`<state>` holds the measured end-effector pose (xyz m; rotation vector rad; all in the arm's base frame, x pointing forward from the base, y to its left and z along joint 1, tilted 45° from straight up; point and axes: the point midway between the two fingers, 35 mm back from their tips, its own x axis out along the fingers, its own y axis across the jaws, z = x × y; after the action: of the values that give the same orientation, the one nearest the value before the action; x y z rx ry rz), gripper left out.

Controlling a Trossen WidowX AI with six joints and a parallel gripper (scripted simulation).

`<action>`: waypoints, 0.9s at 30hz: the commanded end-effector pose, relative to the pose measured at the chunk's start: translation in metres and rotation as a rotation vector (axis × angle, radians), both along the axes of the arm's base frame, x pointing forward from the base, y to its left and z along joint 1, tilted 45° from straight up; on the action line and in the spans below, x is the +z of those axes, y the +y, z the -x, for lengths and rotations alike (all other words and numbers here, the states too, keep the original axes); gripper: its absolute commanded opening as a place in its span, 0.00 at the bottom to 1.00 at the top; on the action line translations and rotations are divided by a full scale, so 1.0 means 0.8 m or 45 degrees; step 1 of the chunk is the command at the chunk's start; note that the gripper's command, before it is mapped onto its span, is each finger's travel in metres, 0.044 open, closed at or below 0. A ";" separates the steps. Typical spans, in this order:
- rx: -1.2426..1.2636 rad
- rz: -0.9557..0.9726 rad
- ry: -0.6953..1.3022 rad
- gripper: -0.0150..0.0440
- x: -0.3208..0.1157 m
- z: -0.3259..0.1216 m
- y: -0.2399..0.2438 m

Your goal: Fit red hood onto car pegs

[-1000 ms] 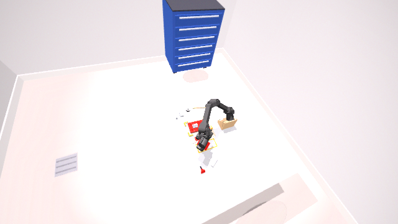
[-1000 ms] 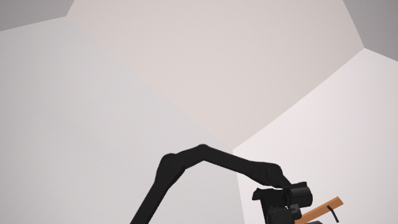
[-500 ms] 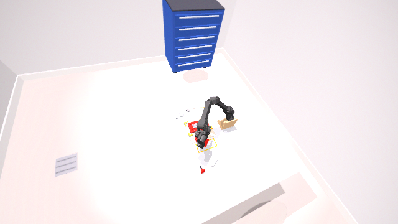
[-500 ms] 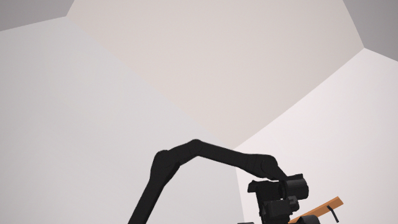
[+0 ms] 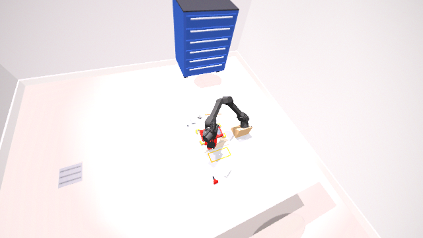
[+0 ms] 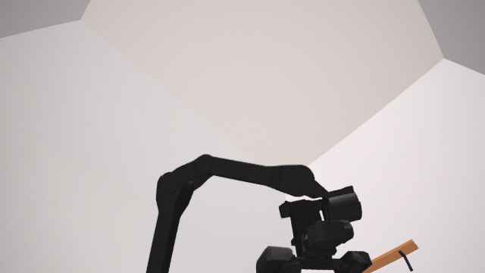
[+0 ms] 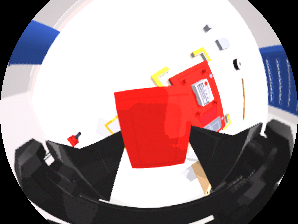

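The red hood (image 7: pixel 152 120) is held between the two black fingers of my gripper (image 7: pixel 156 131), above the table, with its flat roof towards the wrist camera. The red chassis (image 7: pixel 212 107) (image 5: pixel 201 134) sits in the jig with yellow corner brackets (image 7: pixel 201 53). Its pale engine block (image 7: pixel 204 93) is in place, and some small red pegs show around it. In the wrist view the hood overlaps the chassis's near left part; they look apart in height. The hood's corner holes are not visible. In the exterior view the fingertips are below the picture.
A yellow outlined rectangle (image 5: pixel 221 158) lies in front of the jig. A red piece with a dark stem (image 5: pixel 215 180) (image 7: pixel 73 140) lies farther out. The tan arm base (image 5: pixel 242 132) stands beside the jig. Small grey blocks (image 7: pixel 222 44) and an orange strip (image 7: pixel 243 99) lie beyond the chassis.
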<state>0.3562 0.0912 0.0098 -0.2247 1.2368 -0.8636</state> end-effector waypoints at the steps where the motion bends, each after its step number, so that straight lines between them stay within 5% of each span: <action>1: 0.072 0.009 0.054 0.25 0.019 0.000 -0.018; 27: 0.423 0.064 0.400 0.25 0.093 0.024 -0.109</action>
<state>0.3373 0.0055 0.0850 -0.5956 1.4198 -0.5879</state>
